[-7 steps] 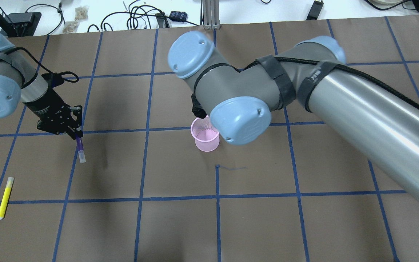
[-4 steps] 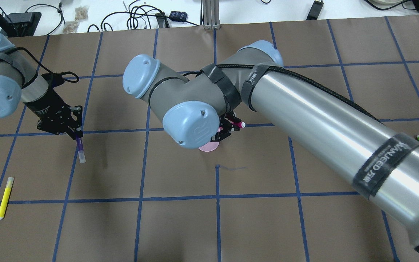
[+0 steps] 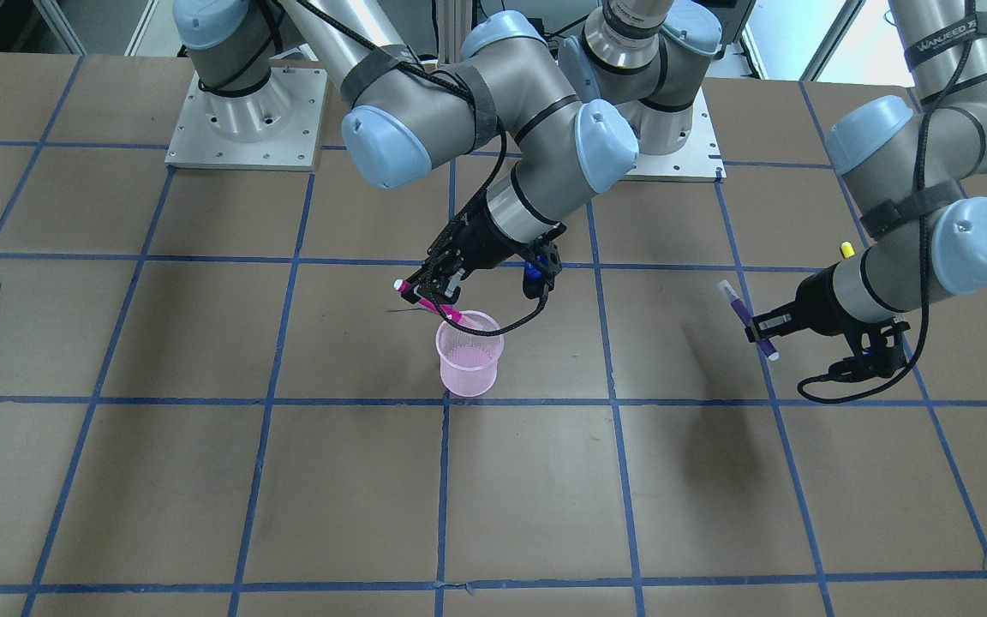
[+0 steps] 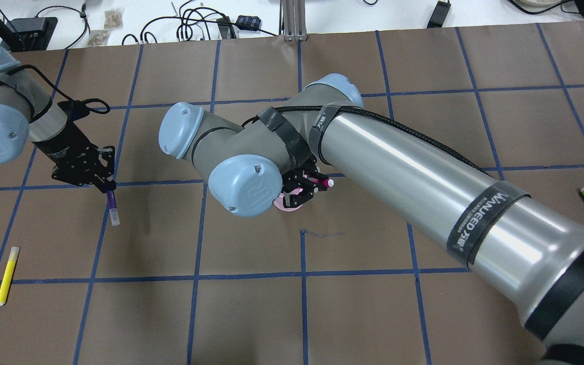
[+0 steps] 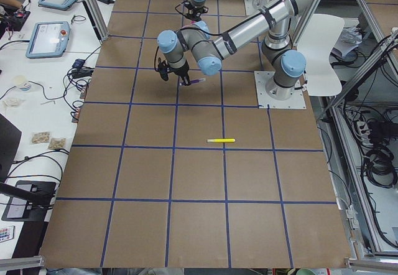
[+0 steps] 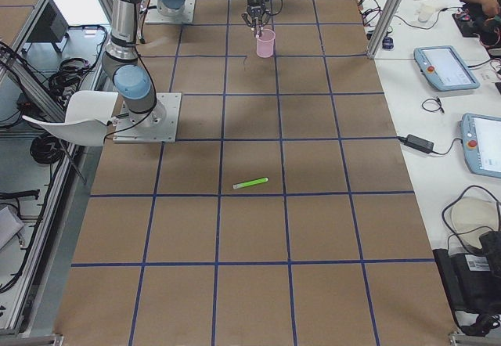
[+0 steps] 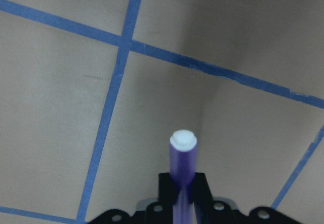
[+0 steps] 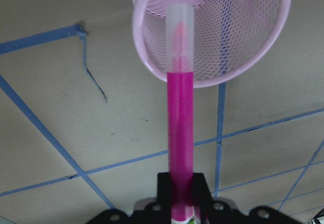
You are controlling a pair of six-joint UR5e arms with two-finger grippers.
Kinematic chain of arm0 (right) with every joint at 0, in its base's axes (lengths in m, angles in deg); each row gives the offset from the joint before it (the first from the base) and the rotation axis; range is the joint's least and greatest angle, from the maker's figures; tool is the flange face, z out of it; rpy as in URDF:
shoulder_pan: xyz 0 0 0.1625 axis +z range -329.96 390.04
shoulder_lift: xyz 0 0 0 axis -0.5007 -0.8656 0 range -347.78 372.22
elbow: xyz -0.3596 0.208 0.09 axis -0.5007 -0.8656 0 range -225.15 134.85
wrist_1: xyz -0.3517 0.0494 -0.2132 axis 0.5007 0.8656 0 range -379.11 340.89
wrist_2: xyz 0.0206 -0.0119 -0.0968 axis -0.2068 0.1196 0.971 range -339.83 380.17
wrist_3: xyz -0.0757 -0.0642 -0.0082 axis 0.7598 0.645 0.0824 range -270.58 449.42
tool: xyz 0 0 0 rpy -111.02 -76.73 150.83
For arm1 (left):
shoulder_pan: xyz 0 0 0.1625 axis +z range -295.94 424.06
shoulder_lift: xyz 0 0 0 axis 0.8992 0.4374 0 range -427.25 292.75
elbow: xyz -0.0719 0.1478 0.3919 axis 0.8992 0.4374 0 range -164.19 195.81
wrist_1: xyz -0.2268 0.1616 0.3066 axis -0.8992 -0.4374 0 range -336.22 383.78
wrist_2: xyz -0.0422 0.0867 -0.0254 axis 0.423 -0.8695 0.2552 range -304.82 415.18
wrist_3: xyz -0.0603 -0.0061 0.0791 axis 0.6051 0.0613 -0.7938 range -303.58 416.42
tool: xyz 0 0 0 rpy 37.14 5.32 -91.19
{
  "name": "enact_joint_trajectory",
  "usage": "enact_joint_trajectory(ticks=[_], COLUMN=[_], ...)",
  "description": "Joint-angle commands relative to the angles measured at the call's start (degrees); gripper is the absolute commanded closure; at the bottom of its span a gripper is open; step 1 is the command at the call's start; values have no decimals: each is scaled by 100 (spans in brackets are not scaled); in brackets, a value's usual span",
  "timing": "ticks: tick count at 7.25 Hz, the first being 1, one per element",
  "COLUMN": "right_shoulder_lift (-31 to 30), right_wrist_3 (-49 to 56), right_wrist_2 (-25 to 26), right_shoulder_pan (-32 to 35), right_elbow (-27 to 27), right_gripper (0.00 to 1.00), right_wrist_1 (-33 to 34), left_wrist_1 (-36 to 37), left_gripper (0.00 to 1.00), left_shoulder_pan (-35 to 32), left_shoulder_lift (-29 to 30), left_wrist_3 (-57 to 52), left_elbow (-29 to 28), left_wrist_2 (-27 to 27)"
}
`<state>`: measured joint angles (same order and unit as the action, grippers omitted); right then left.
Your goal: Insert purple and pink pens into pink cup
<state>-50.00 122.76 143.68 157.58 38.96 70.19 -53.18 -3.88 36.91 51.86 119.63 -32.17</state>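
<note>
Overhead and front views face each other, sharing the cup; side views distant, lengthwise; wrist views close.

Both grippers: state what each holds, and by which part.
Right gripper: pink pen, gripped toward its rear, clear cap at the rim of the pink cup. Left gripper: purple pen, gripped toward its rear, white cap forward.

The pink mesh cup has its mouth open upward, but the right gripper and its slanted pink pen crowd the robot-side rim. The pen's clear cap looks just over the rim, though I can't swear it's inside. The thick silver-grey right arm roofs that side. Operator-side of the cup lies bare brown paper table. The left gripper, clamping a purple pen, hangs well apart.
</note>
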Motion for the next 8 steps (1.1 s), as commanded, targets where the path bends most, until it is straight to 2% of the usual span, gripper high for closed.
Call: enact_joint_trajectory(ticks=[1, 2, 3, 4, 6, 8], right_shoulder_lift=[140, 158, 158, 158, 97, -297], right_wrist_3=[-48, -48, -48, -48, -57, -22], right_wrist_2=[6, -2, -20, -90, -152, -309], right_shoulder_pan=[95, 104, 104, 96, 9, -376], right_elbow=[-9, -26, -87, -149, -237, -255], right_gripper=[100, 93, 67, 2, 0, 0], right_wrist_1=[9, 9, 0, 0, -26, -26], left_wrist_1=[-3, -4, -4, -12, -12, 14], left_gripper=[100, 100, 100, 100, 100, 100], left_shoulder_pan=[0, 0, 0, 0, -96, -123], left_shoulder_lift=[0, 0, 0, 0, -18, -26], left_wrist_3=[-28, -28, -19, -36, -10, 7], left_elbow=[-2, -2, -2, 7, 33, -11], left_wrist_2=[-1, 7, 16, 7, -19, -72])
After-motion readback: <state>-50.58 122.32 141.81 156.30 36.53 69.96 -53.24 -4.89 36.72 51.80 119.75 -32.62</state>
